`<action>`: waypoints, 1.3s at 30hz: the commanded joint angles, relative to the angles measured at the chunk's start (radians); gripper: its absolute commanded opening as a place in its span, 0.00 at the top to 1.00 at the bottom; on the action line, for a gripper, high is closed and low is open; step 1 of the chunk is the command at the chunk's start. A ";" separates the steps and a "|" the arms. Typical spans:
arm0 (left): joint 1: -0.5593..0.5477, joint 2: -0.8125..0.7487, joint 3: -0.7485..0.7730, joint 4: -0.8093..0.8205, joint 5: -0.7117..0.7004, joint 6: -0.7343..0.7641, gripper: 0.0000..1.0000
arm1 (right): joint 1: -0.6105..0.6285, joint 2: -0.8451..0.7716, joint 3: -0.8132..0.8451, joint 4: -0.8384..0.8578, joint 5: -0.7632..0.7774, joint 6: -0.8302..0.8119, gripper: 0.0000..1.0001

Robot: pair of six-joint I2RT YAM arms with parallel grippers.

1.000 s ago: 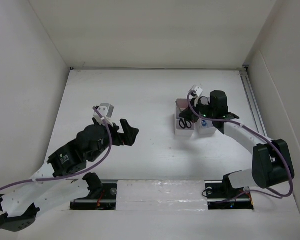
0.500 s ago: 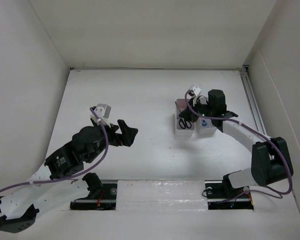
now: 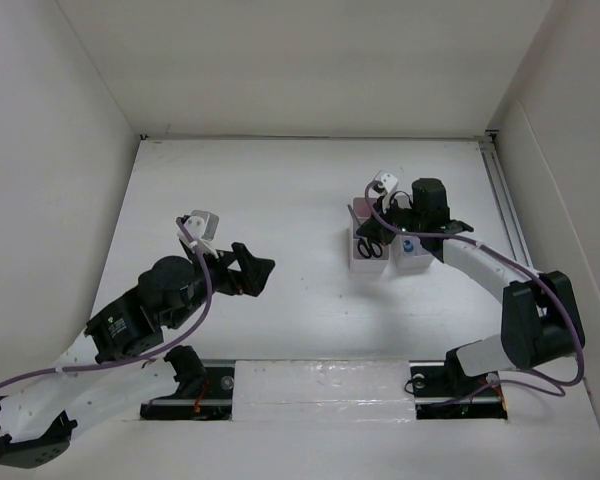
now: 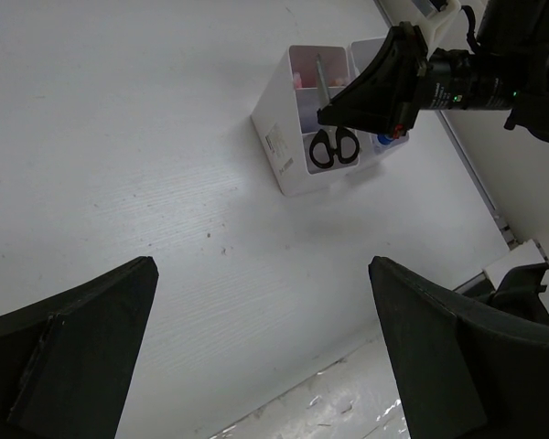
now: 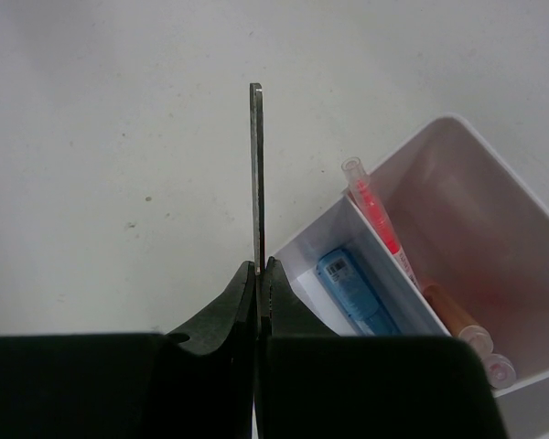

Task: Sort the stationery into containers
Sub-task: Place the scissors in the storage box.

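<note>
My right gripper (image 5: pixel 262 267) is shut on the thin metal blade of the small black-handled scissors (image 5: pixel 255 165), edge-on in the right wrist view. In the top view the scissors (image 3: pixel 372 247) hang handles-down at the near compartment of the left white box (image 3: pixel 355 264). The left wrist view shows the black handles (image 4: pixel 332 146) inside that box. The same white box (image 5: pixel 494 210) holds a pink pen (image 5: pixel 375 215), a blue item (image 5: pixel 357 293) and an orange marker (image 5: pixel 457 320). My left gripper (image 3: pixel 255 270) is open and empty over bare table, far left of the boxes.
The right white box (image 3: pixel 412 262) stands against the left one and holds something blue (image 3: pixel 408 246). White walls close the table on the left, back and right. A white strip covered in clear film runs along the near edge between the arm bases.
My right gripper has shifted slightly left with the scissors still held. My left arm has drawn back a little toward the near left, jaws still open.
</note>
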 commanded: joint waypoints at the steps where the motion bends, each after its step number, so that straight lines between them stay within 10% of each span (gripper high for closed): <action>1: 0.002 -0.009 -0.004 0.042 0.012 0.016 0.00 | 0.007 0.002 0.047 0.015 -0.001 -0.022 1.00; 39: 0.002 -0.036 -0.013 0.061 0.030 0.034 0.00 | 0.025 -0.011 0.050 -0.010 0.010 -0.031 0.81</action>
